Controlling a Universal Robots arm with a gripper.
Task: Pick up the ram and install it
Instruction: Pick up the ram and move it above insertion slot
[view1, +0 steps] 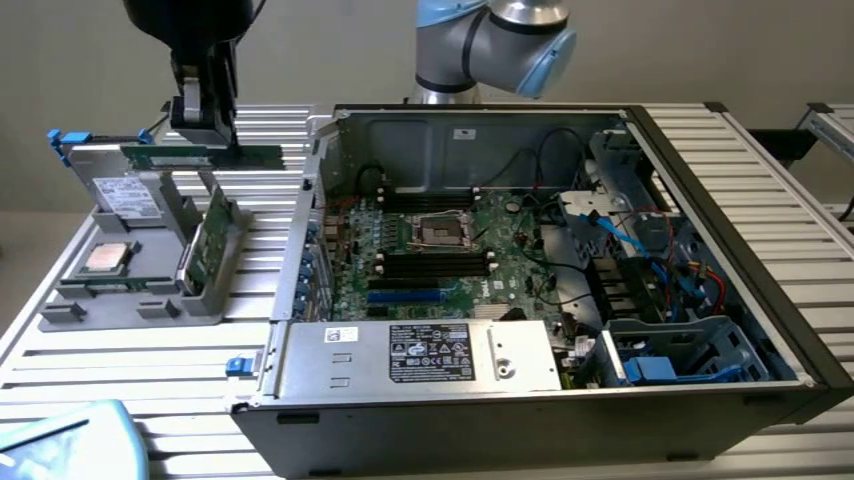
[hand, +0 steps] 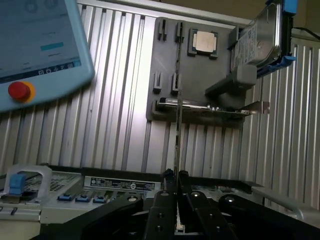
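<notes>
Ram (view1: 260, 157) pinched in the gripper (view1: 207, 140), above the parts tray (view1: 67, 315)

Best carried level, gripped by its top edge and kept square to the slots. The fingers are pressed together on it. It hangs at ten o'clock from the computer case (view1: 534, 430), a long, thin green strip, horizontal, with its lower edge free.

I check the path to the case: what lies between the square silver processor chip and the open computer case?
In the exterior view, a green circuit board stands on edge in the grey plastic tray between them.
</notes>
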